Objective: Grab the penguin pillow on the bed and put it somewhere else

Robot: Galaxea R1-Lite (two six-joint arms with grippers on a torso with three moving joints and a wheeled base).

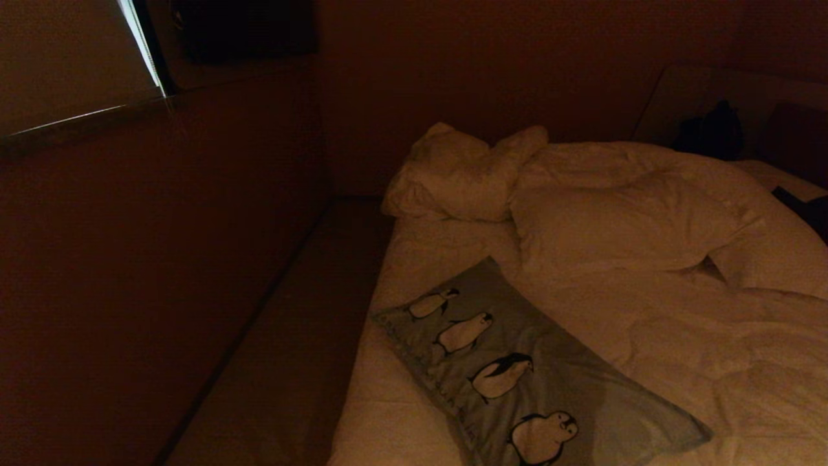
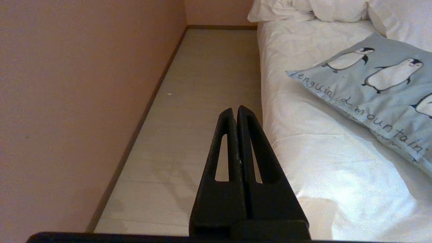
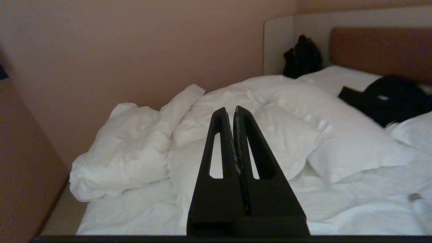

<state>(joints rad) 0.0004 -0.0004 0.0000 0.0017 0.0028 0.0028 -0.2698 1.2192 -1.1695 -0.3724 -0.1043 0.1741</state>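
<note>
The penguin pillow (image 1: pixel 517 375) lies flat near the left front edge of the bed (image 1: pixel 711 349), grey-blue with a row of black-and-white penguins; its lettered edge shows in the left wrist view (image 2: pixel 371 87). Neither arm appears in the head view. My left gripper (image 2: pixel 235 109) is shut and empty, hanging over the floor beside the bed. My right gripper (image 3: pixel 228 110) is shut with nothing in it, raised above the bedding and pointing toward the rumpled duvet (image 3: pixel 270 111). The penguin pillow is out of the right wrist view.
A plain white pillow (image 1: pixel 453 175) and the bunched duvet (image 1: pixel 634 207) lie at the far side. Dark clothing (image 3: pixel 388 98) rests near the headboard (image 3: pixel 378 50), and a black bag (image 3: pixel 302 57) sits in the corner. A narrow floor strip (image 2: pixel 195 101) runs between wall and bed.
</note>
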